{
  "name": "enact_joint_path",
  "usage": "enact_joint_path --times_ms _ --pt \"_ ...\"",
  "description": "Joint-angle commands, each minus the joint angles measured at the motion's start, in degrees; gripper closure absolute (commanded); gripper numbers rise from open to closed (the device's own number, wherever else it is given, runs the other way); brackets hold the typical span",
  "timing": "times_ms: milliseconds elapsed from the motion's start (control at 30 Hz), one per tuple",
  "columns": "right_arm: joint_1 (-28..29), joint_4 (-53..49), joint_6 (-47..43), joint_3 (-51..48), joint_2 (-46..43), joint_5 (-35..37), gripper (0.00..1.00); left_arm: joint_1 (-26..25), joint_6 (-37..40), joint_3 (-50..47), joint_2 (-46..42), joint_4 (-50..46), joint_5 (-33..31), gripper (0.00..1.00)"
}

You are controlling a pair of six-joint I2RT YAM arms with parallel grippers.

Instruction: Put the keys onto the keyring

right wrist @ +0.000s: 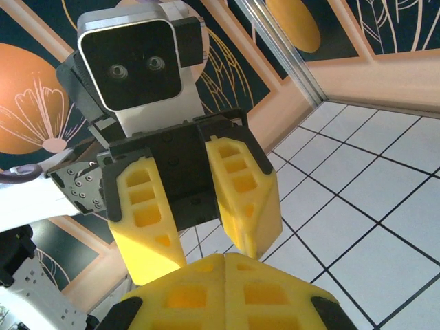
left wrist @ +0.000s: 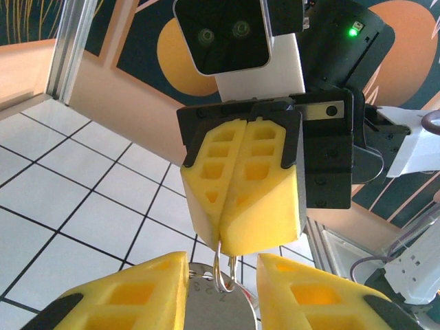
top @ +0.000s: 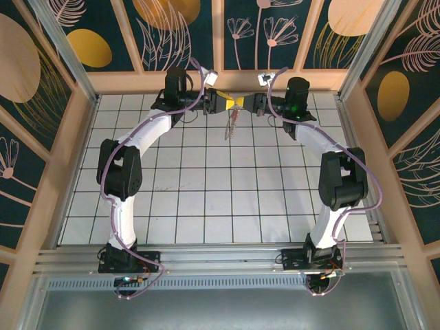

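Overhead, both arms reach to the far end of the white tiled table (top: 206,185), and the left gripper (top: 231,102) and right gripper (top: 243,102) meet nose to nose, yellow tips all but touching. Just below that meeting point hangs a thin strand, pale with a reddish tinge. I take it for the keys (top: 232,128), dangling above the tiles near the back wall. It is too small from up here to make out more.

Looking from the left wrist, the left gripper (left wrist: 221,275) has its two yellow fingers standing apart at the bottom of the picture. A flat grey metal piece (left wrist: 220,309) fills the gap between them, but I cannot tell whether the fingers press on it or merely flank it. Facing them, the right gripper (left wrist: 223,237) has its fingers pressed flat together, pinching the keyring (left wrist: 216,268). This is a thin silvery wire loop that pokes down from between the tips and reaches the grey piece.

From the right wrist, the right gripper (right wrist: 225,265) shows its fingers closed tight, seam to seam. Opposite, the left gripper (right wrist: 203,240) shows a clear dark gap between its fingers, above the tiled floor.
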Motion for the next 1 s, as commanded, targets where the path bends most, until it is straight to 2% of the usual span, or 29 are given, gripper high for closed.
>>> enact_joint_path --times_ms 0,333,533,733,833,867,967 --pt "0.53 1.48 -0.93 2.57 0.43 -1.94 1.00 -0.32 -0.01 1.58 1.37 1.09 1.29 0.69" --pt "0.91 1.20 -1.28 2.64 0.61 -2.02 1.00 -0.78 -0.48 2.08 1.70 1.66 1.11 0.74" --pt "0.93 0.71 -1.68 2.73 0.60 -2.27 1.00 -0.99 -0.88 2.06 1.81 2.24 1.11 0.83" --pt "1.08 0.14 -2.12 2.79 0.64 -2.72 1.00 -1.29 -1.79 1.95 2.07 3.47 1.55 1.00" --pt "1.09 0.04 -2.09 2.56 0.36 -2.28 1.00 -1.63 -2.91 1.01 1.77 5.24 1.46 1.00" --pt "0.96 0.01 -2.03 2.43 0.05 -1.67 0.99 -1.73 -3.91 0.07 1.43 6.85 1.26 1.00" --pt "0.34 1.77 -0.69 1.27 -1.14 0.25 0.72 -1.90 -8.79 -3.80 -0.01 14.77 -0.12 1.00"
